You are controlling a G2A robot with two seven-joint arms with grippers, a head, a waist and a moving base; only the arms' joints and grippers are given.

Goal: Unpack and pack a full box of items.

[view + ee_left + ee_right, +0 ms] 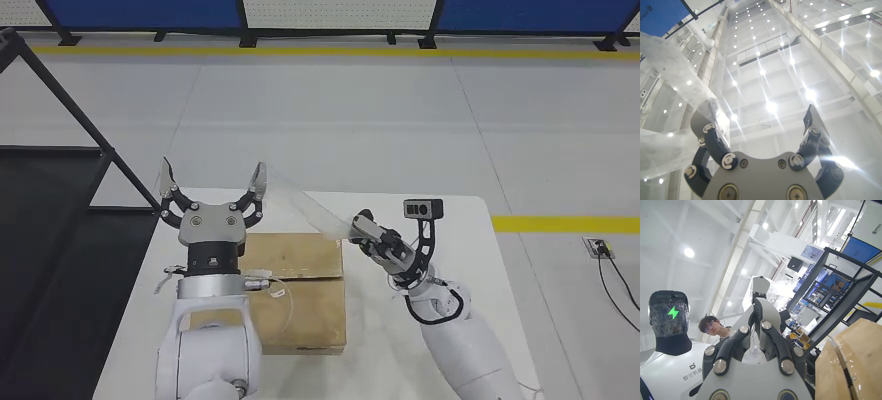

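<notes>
The brown cardboard box (300,300), flaps closed, sits just below the L gripper (212,175), which is spread wide w/ a clear plastic tape strip (305,208) clinging to one finger. The R gripper (358,222) seems pinched on the strip's far end. Pull R away steadily to peel it free.

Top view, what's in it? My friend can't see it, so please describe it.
A clear plastic strip stretches between the right pincer, which is shut on one end, and the open left pincer, where it touches one finger. A brown cardboard box sits near them on a white table.
</notes>
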